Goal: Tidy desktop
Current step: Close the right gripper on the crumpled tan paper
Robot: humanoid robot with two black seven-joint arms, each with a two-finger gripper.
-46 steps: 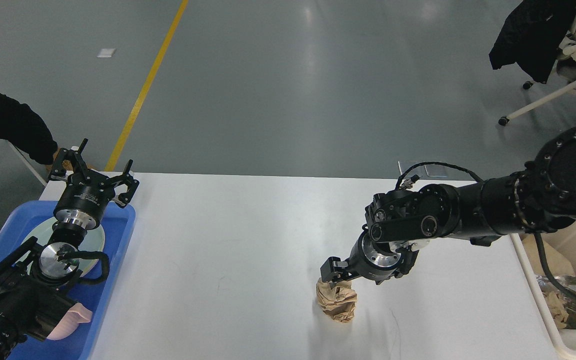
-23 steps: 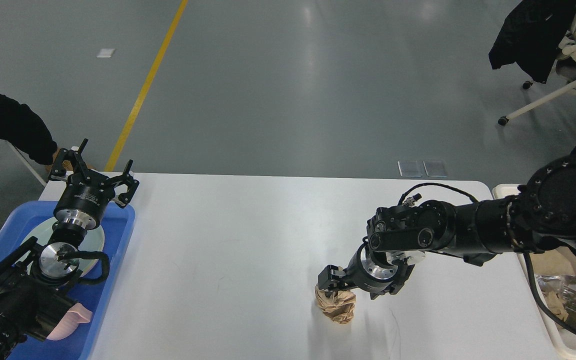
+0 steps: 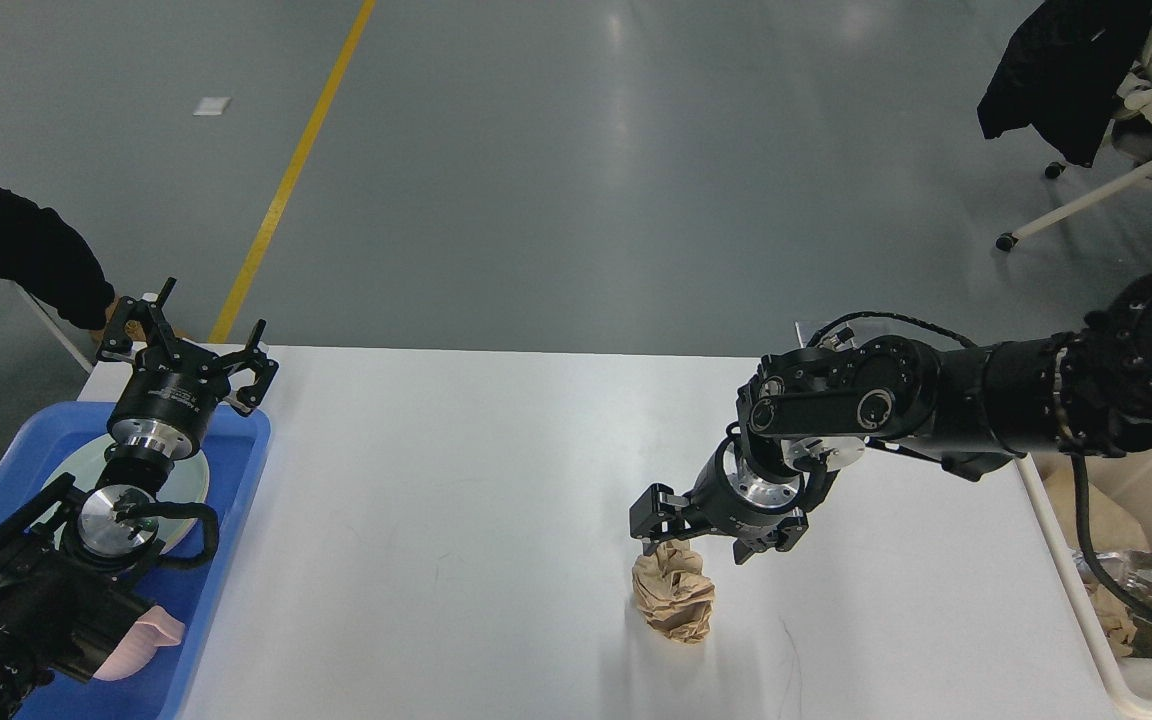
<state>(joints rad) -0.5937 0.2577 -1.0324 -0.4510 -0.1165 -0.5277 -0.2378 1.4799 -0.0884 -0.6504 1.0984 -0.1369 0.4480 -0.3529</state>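
Note:
The desktop [image 3: 456, 500] is a wide white tabletop. A crumpled brown paper ball [image 3: 676, 600] rests on it right of centre. My right gripper [image 3: 681, 540] points down directly over the ball, its fingers open, and the ball's base still touches the surface. My left gripper [image 3: 198, 335] is open with nothing between its fingers, hovering over the far edge of the blue tray [image 3: 236, 520] at the table's left end.
The blue tray holds a pale plate [image 3: 191, 480] and a pink item [image 3: 151, 635]. A cream bin [image 3: 1086, 620] with rubbish stands off the table's right edge. A person's dark sleeve [image 3: 16, 260] reaches in at far left. A chair [image 3: 1136, 130] stands at back right.
My right gripper has barely moved and is still open over the paper ball. The right arm's elbow shifted. My left arm has not moved.

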